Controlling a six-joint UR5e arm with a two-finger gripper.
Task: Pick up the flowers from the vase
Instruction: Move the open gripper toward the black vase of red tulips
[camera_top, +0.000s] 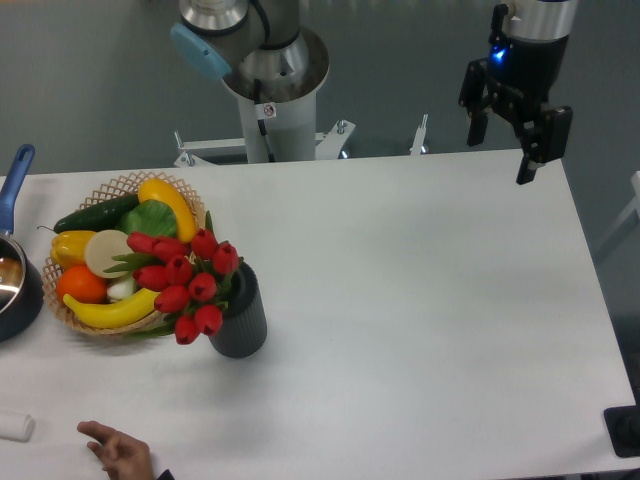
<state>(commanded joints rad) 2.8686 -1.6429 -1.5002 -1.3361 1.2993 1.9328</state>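
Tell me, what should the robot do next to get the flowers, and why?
Probably swing the end effector left and forward, toward the flowers. It hangs open and empty over the table's far right edge, well away from the vase, which stands near the left beside the basket. It must get above the blooms before lowering.

In the lower left of the frame, the flowers (185, 280) stand in the vase (240, 315), their red buds leaning left over the wicker basket (100, 190) of fruit and vegetables just beside it. At the upper right, the gripper (500, 155) hangs above the table's (420, 300) far edge, fingers spread and holding nothing. A hand (118, 452) rests at the bottom left.
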